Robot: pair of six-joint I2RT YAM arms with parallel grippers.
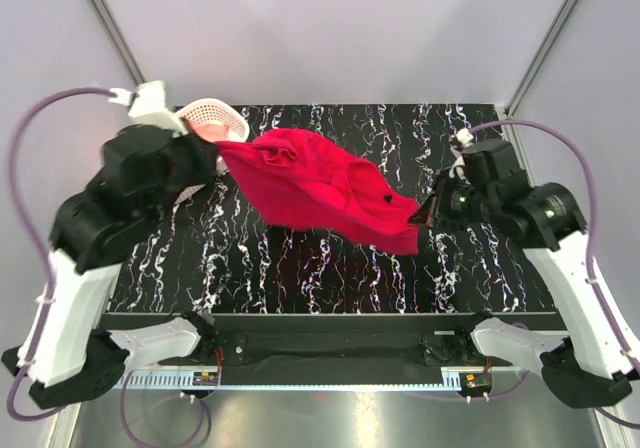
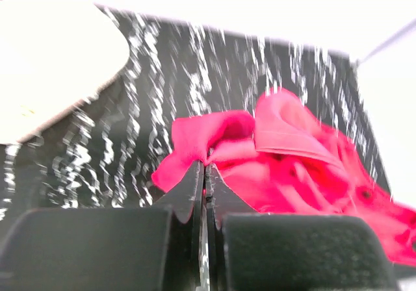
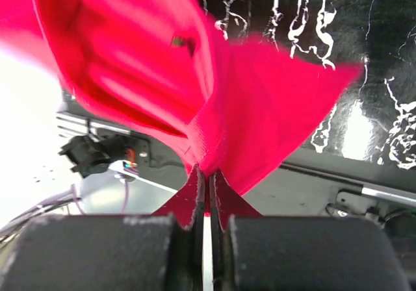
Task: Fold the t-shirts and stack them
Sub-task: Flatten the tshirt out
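Observation:
The crimson red t-shirt (image 1: 320, 183) hangs stretched above the black marbled table between both grippers. My left gripper (image 1: 218, 154) is shut on its left end, seen pinched in the left wrist view (image 2: 205, 166). My right gripper (image 1: 425, 213) is shut on its right end, where cloth (image 3: 260, 109) fans out from the tips (image 3: 208, 171). The pale salmon-pink t-shirt (image 1: 205, 128) shows only as a bit of cloth inside the white lattice basket (image 1: 222, 111) at the back left.
The basket also shows as a pale blur at the left of the left wrist view (image 2: 52, 63). The black marbled table (image 1: 330, 278) lies under the shirt. A metal rail with the arm bases (image 1: 330, 348) runs along the near edge.

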